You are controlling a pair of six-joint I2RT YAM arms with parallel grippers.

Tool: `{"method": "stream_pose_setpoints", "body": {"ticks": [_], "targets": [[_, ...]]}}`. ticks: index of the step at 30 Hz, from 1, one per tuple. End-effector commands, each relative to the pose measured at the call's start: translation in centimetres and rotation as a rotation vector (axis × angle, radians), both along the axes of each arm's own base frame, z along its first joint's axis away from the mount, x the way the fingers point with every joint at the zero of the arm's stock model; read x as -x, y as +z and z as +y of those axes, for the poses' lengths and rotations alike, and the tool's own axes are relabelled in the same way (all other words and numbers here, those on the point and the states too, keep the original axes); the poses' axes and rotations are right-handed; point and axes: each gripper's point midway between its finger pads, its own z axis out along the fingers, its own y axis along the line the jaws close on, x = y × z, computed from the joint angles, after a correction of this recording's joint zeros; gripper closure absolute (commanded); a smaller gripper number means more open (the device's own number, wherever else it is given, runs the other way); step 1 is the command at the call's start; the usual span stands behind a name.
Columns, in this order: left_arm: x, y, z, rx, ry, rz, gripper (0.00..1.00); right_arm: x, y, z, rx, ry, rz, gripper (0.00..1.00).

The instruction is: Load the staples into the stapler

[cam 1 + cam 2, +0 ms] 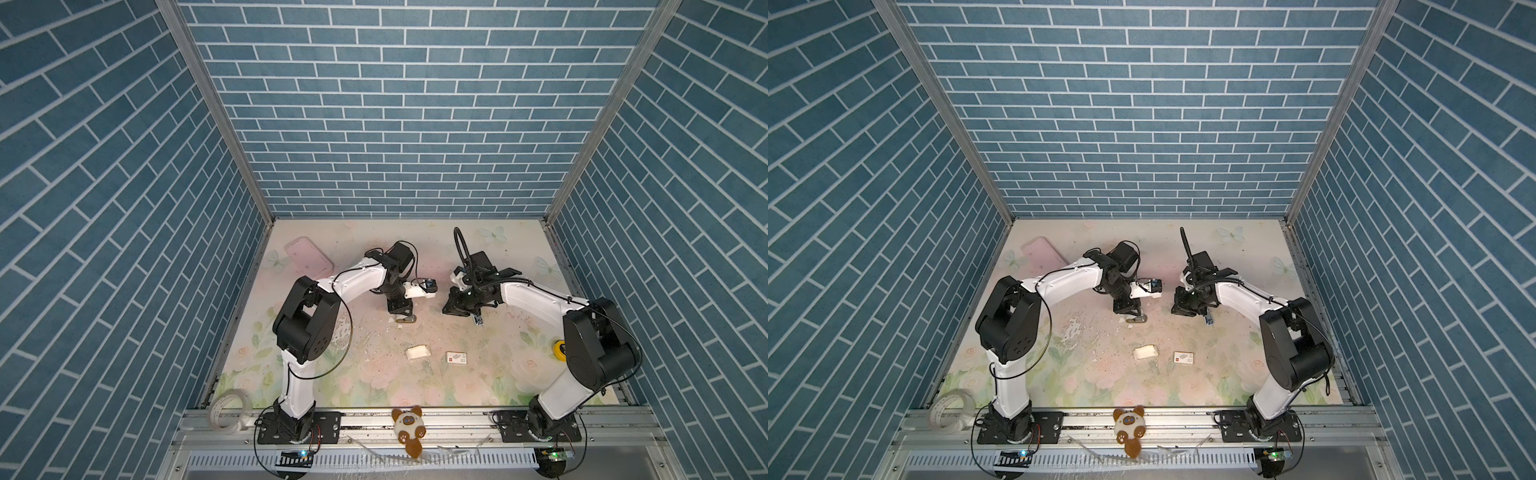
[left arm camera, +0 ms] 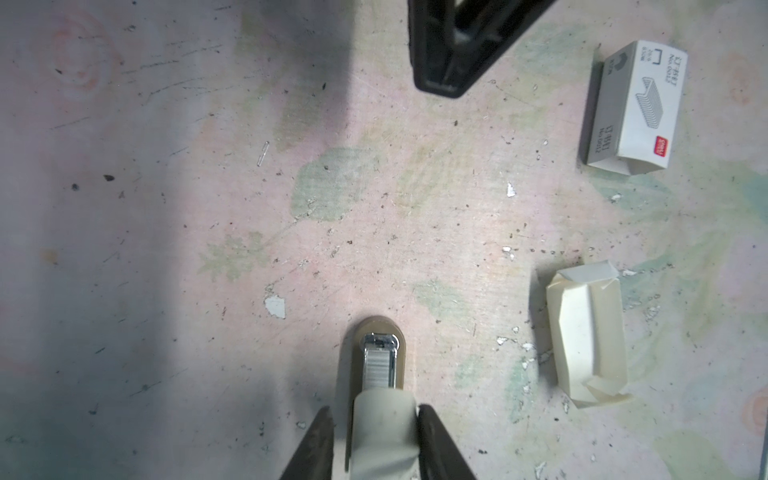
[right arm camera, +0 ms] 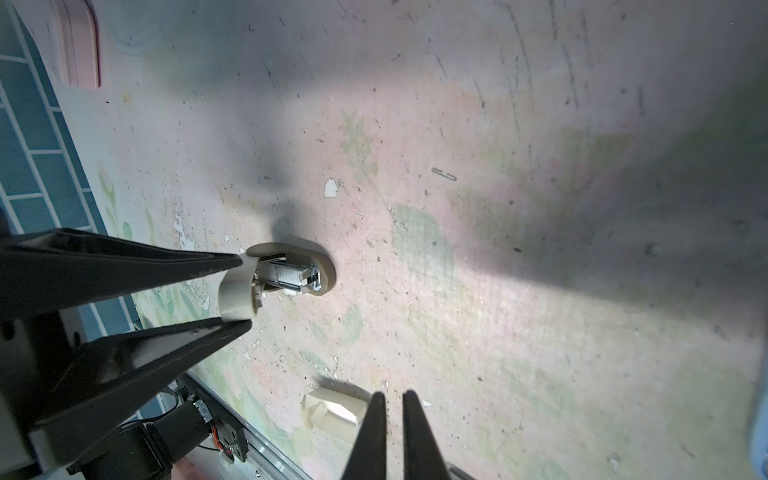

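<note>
The stapler point(image 2: 378, 332) lies on the table with its beige top arm point(image 2: 384, 428) swung up. My left gripper point(image 2: 375, 409) is closing on that arm, as the right wrist view also shows on the stapler point(image 3: 291, 270). A ribbed grey strip of staples point(image 2: 378, 368) sits in the open metal channel. My right gripper point(image 3: 392, 397) is shut with nothing between its fingers and hangs to the right of the stapler point(image 1: 405, 319), apart from it. The white card tray point(image 2: 586, 336) and the white sleeve with a red mark point(image 2: 636, 108) lie nearer the front.
One loose staple point(image 2: 262, 153) lies on the mat. A pink case point(image 1: 309, 257) is at the back left and a yellow tape roll point(image 1: 559, 348) is by the right arm. A clear tape roll point(image 1: 228, 409) and a plush toy point(image 1: 409, 424) rest on the front rail.
</note>
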Motion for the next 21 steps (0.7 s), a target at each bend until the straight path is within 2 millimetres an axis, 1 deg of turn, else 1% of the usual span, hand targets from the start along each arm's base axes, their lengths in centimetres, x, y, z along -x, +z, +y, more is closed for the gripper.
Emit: {"method": "stream_pose_setpoints", "body": {"ticks": [1,6,12,17,21], "targets": [[0.3,-0.3,-0.1,-0.02,-0.014,0.017,0.66,0.2,0.5,-0.2,-0.008,0.004,-0.01,0.88],[0.6,-0.6,-0.1,-0.029,-0.023,0.03,0.68,0.3,0.4,-0.2,-0.007,0.004,-0.007,0.88],[0.9,-0.7,-0.1,-0.035,-0.036,0.035,0.78,0.3,0.6,-0.3,-0.003,0.005,-0.011,0.88],[1.2,-1.1,-0.1,-0.058,-0.049,0.041,0.89,0.2,1.2,-1.1,0.019,-0.012,-0.031,0.89],[1.6,-1.8,-0.1,-0.086,-0.06,0.045,0.93,0.2,2.2,-2.0,0.033,-0.03,-0.051,0.89]]}}
